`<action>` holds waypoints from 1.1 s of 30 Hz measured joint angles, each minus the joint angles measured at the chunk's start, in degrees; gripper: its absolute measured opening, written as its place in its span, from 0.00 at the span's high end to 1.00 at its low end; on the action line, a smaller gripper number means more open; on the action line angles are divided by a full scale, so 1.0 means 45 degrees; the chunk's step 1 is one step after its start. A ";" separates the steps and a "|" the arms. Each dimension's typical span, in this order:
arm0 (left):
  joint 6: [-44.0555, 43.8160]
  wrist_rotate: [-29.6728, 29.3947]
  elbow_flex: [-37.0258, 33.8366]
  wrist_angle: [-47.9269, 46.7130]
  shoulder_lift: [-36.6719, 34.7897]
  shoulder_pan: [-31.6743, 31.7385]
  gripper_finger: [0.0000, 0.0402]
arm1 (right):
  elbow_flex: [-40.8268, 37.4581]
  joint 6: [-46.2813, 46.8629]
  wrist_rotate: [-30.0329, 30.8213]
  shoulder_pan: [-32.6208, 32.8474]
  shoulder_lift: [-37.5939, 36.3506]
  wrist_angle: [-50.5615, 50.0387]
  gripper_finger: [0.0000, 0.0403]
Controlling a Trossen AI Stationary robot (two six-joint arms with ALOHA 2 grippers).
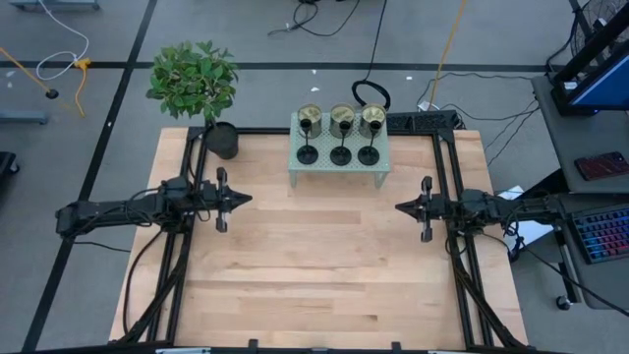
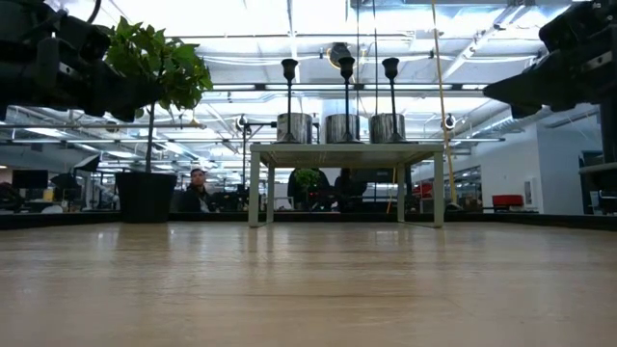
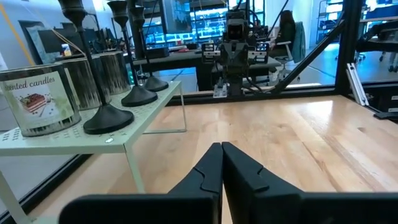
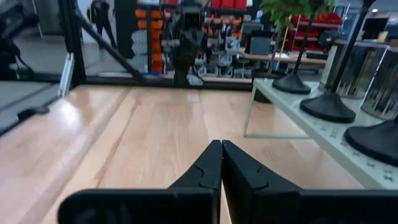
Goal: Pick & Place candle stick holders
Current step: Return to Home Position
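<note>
At mid-frame, left end effector (image 1: 246, 200) and right end effector (image 1: 400, 207), both together, should settle home clear of the holders (image 1: 340, 154).

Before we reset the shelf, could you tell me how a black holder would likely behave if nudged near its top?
Probably tippy: the black holder is tall and thin-stemmed. Its wide base should steady it somewhat. It looks rigid.

**Bright from above, backlit at bench height**

Even overhead light fills the high view, and the pale wooden bench (image 1: 314, 265) carries only faint, short shadows. In the low view, glaring white ceiling lights (image 2: 241, 14) turn the three black thin-stemmed candle holders (image 2: 346, 66) into silhouettes. The bench top there shows a soft sheen.
</note>
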 joint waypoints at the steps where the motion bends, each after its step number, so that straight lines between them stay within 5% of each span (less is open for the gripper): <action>1: -0.0115 0.0000 0.0000 -0.0002 0.0000 0.0000 0.97 | -0.0042 0.0038 0.0006 -0.0003 -0.0036 0.0072 1.00; 33: -0.0830 0.0005 0.0024 -0.0578 0.0005 0.0000 0.94 | -0.0182 0.0419 -0.0020 0.0006 -0.0003 0.0264 1.00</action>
